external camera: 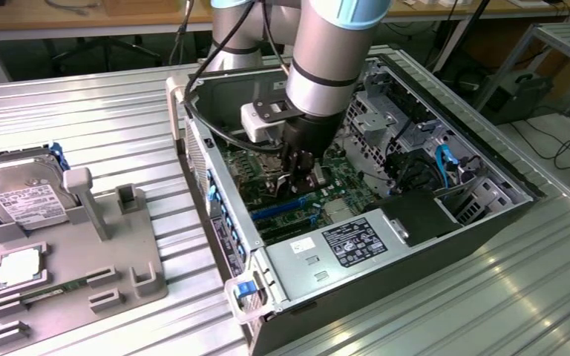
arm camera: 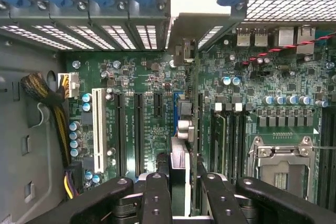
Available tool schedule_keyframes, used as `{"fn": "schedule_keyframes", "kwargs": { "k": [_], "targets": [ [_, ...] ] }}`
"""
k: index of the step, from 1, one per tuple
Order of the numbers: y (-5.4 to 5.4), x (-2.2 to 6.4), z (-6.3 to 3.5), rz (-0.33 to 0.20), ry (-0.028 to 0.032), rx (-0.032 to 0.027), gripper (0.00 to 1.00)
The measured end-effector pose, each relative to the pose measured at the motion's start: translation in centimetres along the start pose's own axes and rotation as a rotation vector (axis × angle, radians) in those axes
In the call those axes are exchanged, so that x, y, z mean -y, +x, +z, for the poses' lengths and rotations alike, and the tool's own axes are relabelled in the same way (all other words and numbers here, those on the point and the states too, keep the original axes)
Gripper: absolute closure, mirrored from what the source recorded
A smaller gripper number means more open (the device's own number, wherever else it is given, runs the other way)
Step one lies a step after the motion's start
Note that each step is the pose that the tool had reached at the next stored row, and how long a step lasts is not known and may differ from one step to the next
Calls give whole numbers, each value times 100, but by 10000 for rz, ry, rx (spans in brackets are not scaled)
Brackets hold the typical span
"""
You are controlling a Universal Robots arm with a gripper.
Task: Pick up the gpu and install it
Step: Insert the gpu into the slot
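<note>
Exterior view: an open computer case (external camera: 483, 167) lies on its side on a ribbed metal table (external camera: 87, 111), and the arm (external camera: 329, 52) reaches down into it. Inside, the green motherboard (external camera: 340, 185) fills the floor of the case, with a power supply (external camera: 355, 245) bearing a black label near the front. To the exterior view's left sits a grey fixture tray (external camera: 116, 259) holding a silver hard drive (external camera: 23, 196) and a small square processor chip (external camera: 20, 268).

The gripper (external camera: 300, 178) is narrowed onto the gpu (arm camera: 178, 166), pinching it edge-on between black fingers (arm camera: 157, 198). In the wrist view the card stands upright directly over the motherboard's expansion slots (arm camera: 139, 129), its silver bracket end toward the slotted rear panel (arm camera: 184, 24). Whether it is seated in a slot cannot be told.
</note>
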State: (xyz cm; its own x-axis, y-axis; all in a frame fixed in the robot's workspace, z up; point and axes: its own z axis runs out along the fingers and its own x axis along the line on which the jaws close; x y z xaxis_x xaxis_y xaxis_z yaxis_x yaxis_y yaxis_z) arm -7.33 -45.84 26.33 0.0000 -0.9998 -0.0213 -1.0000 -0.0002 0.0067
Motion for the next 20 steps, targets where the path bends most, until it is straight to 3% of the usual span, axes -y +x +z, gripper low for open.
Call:
{"fn": "schedule_keyframes", "kwargs": {
  "k": [10,20],
  "targets": [
    [2,-42,75,-2,-10,3,73],
    [5,-22,95,0,-99,4,73]
  ]
}}
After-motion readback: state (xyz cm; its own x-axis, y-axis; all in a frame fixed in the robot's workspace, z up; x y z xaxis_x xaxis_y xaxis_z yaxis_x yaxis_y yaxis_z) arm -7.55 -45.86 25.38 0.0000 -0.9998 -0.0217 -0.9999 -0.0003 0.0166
